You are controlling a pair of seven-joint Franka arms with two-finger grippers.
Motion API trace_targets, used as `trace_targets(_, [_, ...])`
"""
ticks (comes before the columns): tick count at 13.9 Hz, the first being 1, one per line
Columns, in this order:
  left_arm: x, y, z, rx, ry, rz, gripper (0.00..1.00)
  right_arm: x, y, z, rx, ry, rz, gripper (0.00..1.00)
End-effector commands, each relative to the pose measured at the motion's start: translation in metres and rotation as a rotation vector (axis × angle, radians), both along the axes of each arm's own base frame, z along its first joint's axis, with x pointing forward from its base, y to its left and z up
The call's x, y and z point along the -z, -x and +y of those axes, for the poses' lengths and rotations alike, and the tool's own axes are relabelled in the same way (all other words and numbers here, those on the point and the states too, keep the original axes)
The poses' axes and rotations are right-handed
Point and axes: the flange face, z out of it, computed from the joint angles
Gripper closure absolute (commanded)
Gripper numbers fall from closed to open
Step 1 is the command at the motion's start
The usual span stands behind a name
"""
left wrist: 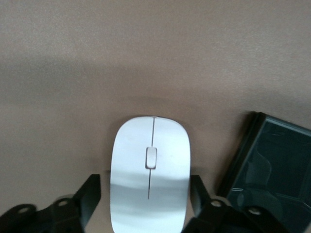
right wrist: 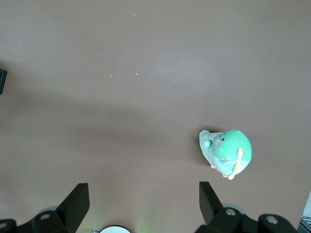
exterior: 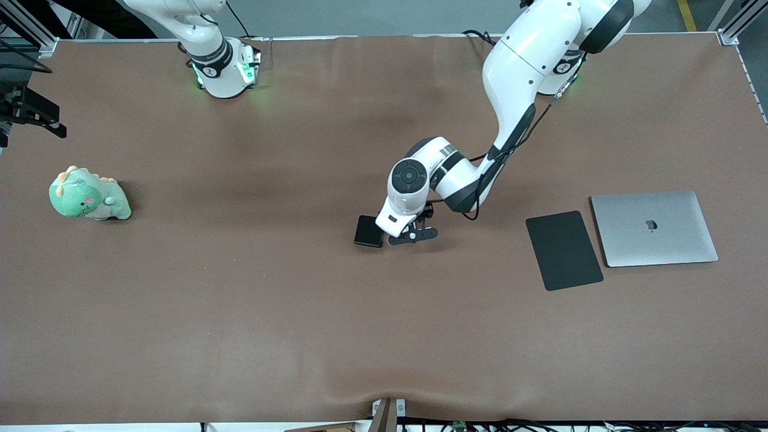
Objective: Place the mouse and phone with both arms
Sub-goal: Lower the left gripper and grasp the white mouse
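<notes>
- The brown table [exterior: 252,312] carries a closed silver laptop [exterior: 654,228] and a black mouse pad [exterior: 564,249] toward the left arm's end.
- A green plush dinosaur [exterior: 89,195] sits toward the right arm's end.
- The left gripper [left wrist: 148,199] is down mid-table, fingers [left wrist: 90,194] spread either side of the white mouse [left wrist: 149,172], not squeezing it.
- The black phone [exterior: 368,231] lies just beside the mouse.
- The right gripper [right wrist: 143,204] waits high above the table, fingers apart and holding nothing.

Mouse [left wrist: 149,174] lay mid-table just beside phone [exterior: 368,231] (phone toward right arm's end). Mouse pad [exterior: 564,249] lay beside laptop [exterior: 654,228] at left arm's end; plush toy [exterior: 89,198] at right arm's end.
</notes>
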Motion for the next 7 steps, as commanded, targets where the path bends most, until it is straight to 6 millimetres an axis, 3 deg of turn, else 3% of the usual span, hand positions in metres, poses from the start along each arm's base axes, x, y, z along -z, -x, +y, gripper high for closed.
trace_targets(1, [0.002,-0.004,-0.006,0.006,-0.009,-0.034,0.43,-0.004,0.003,0.003,-0.014,0.003,-0.009,0.0])
trace_targets(4, [-0.012,-0.012,-0.002,0.013,0.001,-0.052,0.83,-0.006,0.003,0.006,-0.018,-0.015,-0.013,0.0])
trace_targets(6, [-0.03,-0.027,0.012,-0.009,0.003,-0.068,0.91,-0.005,0.004,0.005,-0.015,-0.016,-0.007,0.0])
trace_targets(7, [-0.052,-0.034,0.018,-0.017,0.004,-0.083,0.91,-0.005,0.005,0.004,-0.014,-0.016,-0.006,0.0])
